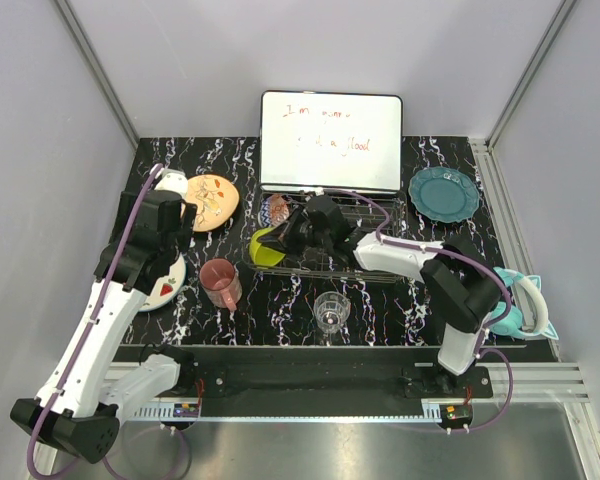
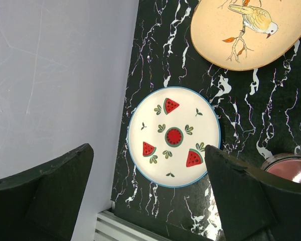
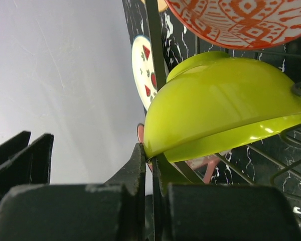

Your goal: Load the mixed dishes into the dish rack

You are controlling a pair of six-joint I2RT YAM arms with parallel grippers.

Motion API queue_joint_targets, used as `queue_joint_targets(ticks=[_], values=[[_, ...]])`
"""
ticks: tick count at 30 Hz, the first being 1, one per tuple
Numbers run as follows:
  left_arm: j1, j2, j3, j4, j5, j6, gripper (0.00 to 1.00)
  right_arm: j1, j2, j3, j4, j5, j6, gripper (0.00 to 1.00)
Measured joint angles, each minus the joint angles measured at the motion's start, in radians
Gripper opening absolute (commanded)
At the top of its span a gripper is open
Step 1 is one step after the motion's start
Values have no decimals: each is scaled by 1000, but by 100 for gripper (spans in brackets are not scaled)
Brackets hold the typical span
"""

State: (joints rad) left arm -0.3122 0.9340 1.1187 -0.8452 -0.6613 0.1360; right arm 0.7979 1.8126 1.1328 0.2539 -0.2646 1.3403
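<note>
My right gripper [image 1: 285,240] [image 3: 151,160] is shut on the rim of the lime-green bowl [image 1: 267,247] [image 3: 226,108], which tilts at the left end of the dark wire dish rack [image 1: 375,272]. A red patterned bowl [image 1: 276,209] [image 3: 241,20] sits just behind it in the rack. My left gripper [image 1: 177,222] [image 2: 148,196] hangs open above the white plate with red slices [image 1: 167,283] [image 2: 174,136], holding nothing. The peach plate [image 1: 212,201] [image 2: 246,30], pink mug [image 1: 221,282], clear glass [image 1: 331,311] and teal plate [image 1: 444,193] rest on the table.
A white whiteboard [image 1: 330,140] with handwriting stands behind the rack. The grey wall runs close along the table's left edge. A teal object [image 1: 520,305] lies at the table's front right corner, by the right arm.
</note>
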Motion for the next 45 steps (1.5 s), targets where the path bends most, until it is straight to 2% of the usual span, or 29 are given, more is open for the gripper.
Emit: queue_joint_targets(ticks=[7,15,26,29,31,33,40,45], values=[[0,2,-9,8,0,-1,99,-44,2,-31,79,-191,-13,0],[0,11,-9,10,0,-1,99,-61,83,55,100,-409,-68,0],[0,12,-16,11,-1,-1,99,-79,126,65,83,-594,-91,0],[0,13,-16,13,-1,-1,99,-90,126,65,31,-601,-133,16],[0,15,-16,13,-1,-1,99,-97,126,65,-21,-602,-165,34],[0,18,-16,16,-1,-1,99,-102,126,64,-75,-606,-192,44],[0,22,-16,17,-1,-1,99,-103,126,64,-193,-613,-270,57],[0,24,-16,18,-1,-1,99,-103,126,93,-271,-610,-327,58]])
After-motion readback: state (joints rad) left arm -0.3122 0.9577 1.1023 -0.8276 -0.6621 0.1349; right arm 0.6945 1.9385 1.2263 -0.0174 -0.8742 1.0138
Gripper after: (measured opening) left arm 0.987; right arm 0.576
